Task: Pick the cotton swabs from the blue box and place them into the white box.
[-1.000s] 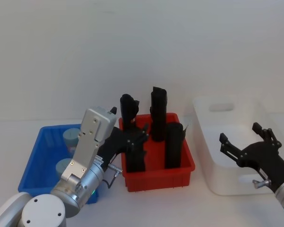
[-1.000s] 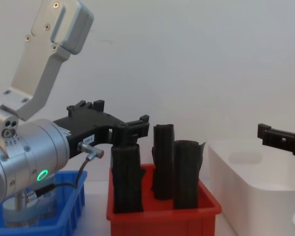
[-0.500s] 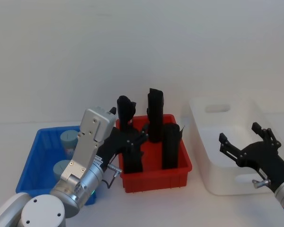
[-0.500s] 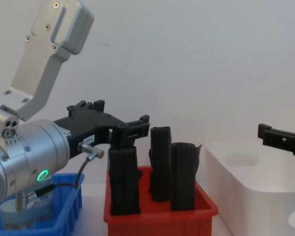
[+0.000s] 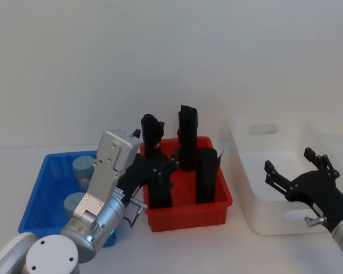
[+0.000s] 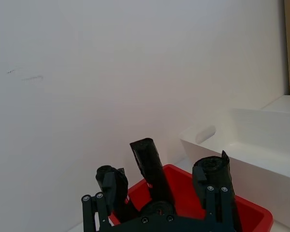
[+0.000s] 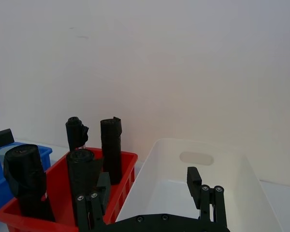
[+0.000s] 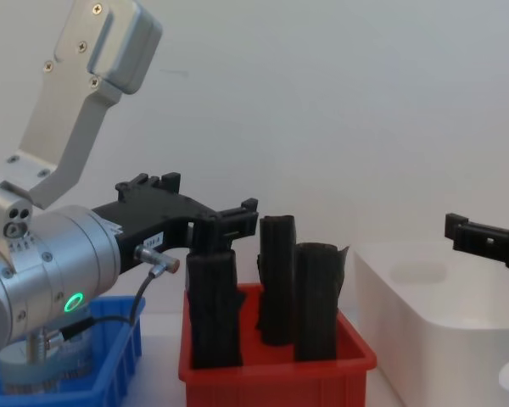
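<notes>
Everything is lit brightly and evenly; the white wall [image 5: 160,57] is washed pale, and shadows are kept soft.

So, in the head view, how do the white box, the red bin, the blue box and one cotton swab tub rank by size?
1. white box, largest.
2. red bin and blue box: alike; the left arm covers part of the blue box, so no ranking.
3. cotton swab tub, smallest.

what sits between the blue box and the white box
A red bin holding upright black rolls sits between the blue box and the white box, as the head view shows.
</notes>
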Robot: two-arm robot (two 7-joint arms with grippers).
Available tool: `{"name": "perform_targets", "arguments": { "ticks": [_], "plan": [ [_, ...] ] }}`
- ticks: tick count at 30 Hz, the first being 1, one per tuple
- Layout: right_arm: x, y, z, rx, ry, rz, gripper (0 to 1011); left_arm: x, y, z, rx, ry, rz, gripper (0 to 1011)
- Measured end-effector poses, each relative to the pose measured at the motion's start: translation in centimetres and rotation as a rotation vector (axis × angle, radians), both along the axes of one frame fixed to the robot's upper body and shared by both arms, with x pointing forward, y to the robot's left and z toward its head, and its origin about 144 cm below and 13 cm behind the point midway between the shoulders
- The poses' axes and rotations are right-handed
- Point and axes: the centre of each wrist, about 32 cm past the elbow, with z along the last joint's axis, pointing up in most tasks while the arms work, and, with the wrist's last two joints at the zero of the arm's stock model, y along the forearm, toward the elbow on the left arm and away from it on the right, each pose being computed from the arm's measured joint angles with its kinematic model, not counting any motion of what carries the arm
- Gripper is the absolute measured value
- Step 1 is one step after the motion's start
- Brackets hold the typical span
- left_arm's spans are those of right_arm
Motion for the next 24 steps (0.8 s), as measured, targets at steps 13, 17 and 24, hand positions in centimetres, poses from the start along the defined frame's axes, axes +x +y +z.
{"name": "perform_targets", "arguments": {
  "ticks": [13, 17, 24],
  "plan": [
    [0.0, 0.0, 0.0, 0.0, 0.0, 0.0, 1001, 0.0, 0.0, 0.0, 0.0, 0.0, 0.0, 1003],
    [0.0, 0.0, 0.0, 0.0, 0.0, 0.0, 1001, 0.0, 0.0, 0.0, 0.0, 0.0, 0.0, 1003],
    [0.0, 0.0, 0.0, 0.0, 0.0, 0.0, 1001, 0.0, 0.0, 0.0, 0.0, 0.0, 0.0, 1003]
  ]
}}
